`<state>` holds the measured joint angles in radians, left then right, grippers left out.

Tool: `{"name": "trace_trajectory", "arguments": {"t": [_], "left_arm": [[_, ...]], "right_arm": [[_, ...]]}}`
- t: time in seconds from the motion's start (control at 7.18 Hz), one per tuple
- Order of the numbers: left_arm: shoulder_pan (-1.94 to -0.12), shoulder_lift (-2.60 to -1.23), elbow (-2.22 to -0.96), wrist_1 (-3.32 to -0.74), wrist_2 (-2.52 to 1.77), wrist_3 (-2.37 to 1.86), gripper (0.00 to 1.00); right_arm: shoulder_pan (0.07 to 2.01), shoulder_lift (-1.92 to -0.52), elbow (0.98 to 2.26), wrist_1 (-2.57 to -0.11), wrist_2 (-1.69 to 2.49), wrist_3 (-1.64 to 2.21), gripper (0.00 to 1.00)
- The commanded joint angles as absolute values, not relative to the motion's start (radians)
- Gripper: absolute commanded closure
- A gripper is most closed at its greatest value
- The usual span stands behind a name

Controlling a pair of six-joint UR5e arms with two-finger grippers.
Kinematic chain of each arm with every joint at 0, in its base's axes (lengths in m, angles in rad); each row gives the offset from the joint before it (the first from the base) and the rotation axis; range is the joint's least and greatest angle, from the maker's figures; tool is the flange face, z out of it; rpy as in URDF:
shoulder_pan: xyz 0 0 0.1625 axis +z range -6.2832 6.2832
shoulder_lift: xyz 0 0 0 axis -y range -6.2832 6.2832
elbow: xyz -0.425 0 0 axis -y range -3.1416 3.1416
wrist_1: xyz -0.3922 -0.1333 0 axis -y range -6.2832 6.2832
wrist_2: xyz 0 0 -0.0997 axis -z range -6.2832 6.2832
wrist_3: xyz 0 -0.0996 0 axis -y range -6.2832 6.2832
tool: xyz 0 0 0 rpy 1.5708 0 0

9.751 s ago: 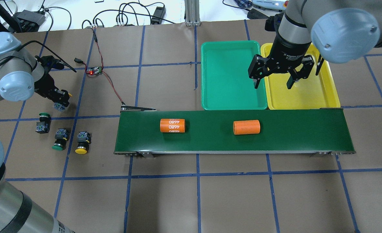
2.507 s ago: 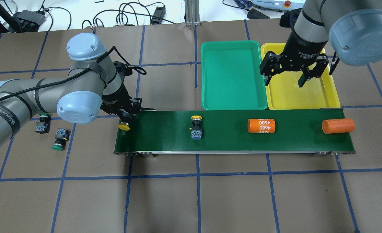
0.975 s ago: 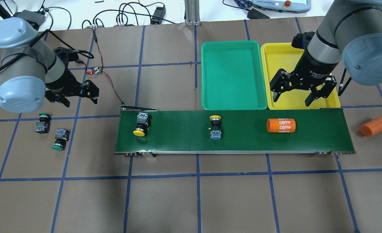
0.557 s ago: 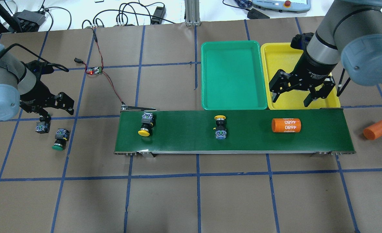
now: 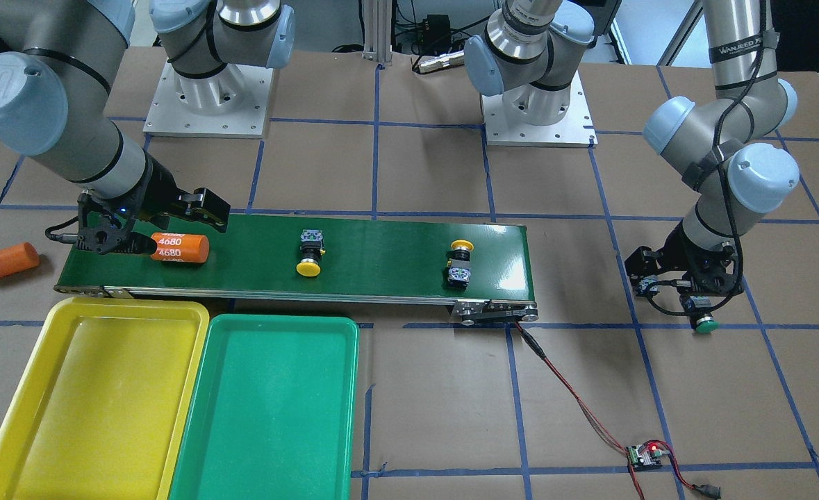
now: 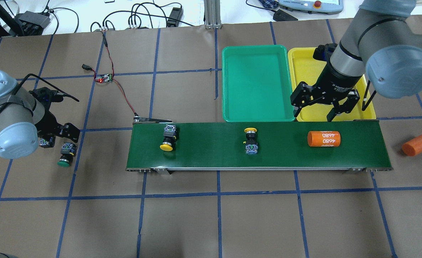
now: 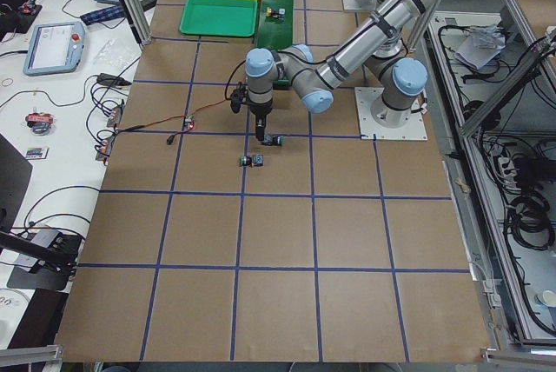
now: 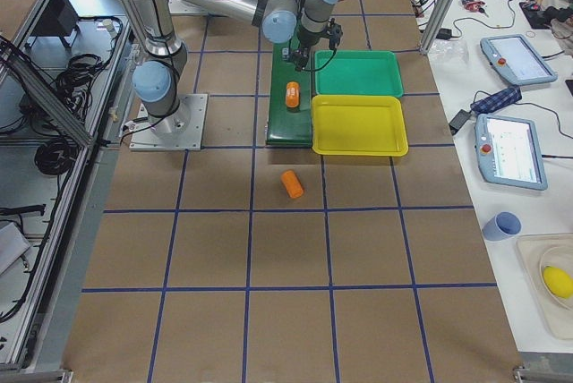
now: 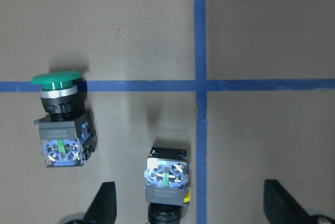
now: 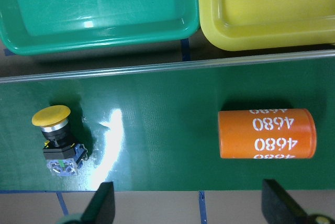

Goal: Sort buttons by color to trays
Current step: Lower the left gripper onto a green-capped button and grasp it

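Two yellow-capped buttons lie on the dark green belt, one to the left and one in the middle. Two green-capped buttons lie on the table at the left, one in plain sight and one mostly hidden under my left arm in the overhead view. My left gripper is open just above them; in the left wrist view the second green button lies between the fingers. My right gripper is open and empty over the front edge of the yellow tray. The green tray holds nothing.
An orange cylinder marked 4680 rides the conveyor belt just below my right gripper. A plain orange cylinder lies on the table past the belt's right end. A small circuit board with red wires sits behind the belt's left end.
The belt has carried both yellow buttons and the 4680 cylinder to the right. My left gripper has moved over the green buttons. My right gripper has shifted toward the belt.
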<state>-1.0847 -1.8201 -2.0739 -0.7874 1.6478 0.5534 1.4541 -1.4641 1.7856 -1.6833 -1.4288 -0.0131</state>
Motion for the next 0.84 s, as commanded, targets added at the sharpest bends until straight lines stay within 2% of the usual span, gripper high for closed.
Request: {"name": "trace_trajectory", "arguments": {"t": [0.0,0.14,0.28,0.42,0.56,0.7], "left_arm": [[-1.071,-1.874,-2.079,-0.761,1.643,0.638,0.00],[-1.071,-1.890,-2.080,-0.758,1.643,0.632,0.00],[-1.071,-1.896,-2.080,-0.758,1.643,0.634,0.12],[-1.071,-1.896,-2.080,-0.758,1.643,0.634,0.84],[-1.072,-1.896,-2.076,-0.758,1.643,0.638,1.00],[-1.074,-1.896,-2.069,-0.761,1.641,0.635,1.00]], "right_arm": [[1.457,-1.447,1.792,-1.716,-1.427,-0.012,0.00],[1.486,-1.442,1.793,-1.744,-1.427,-0.012,0.00],[1.497,-1.421,1.793,-1.778,-1.427,-0.014,0.00],[1.503,-1.404,1.793,-1.787,-1.428,-0.012,0.00],[1.505,-1.401,1.793,-1.787,-1.440,-0.015,0.00],[1.497,-1.397,1.805,-1.790,-1.428,-0.009,0.00]]}}
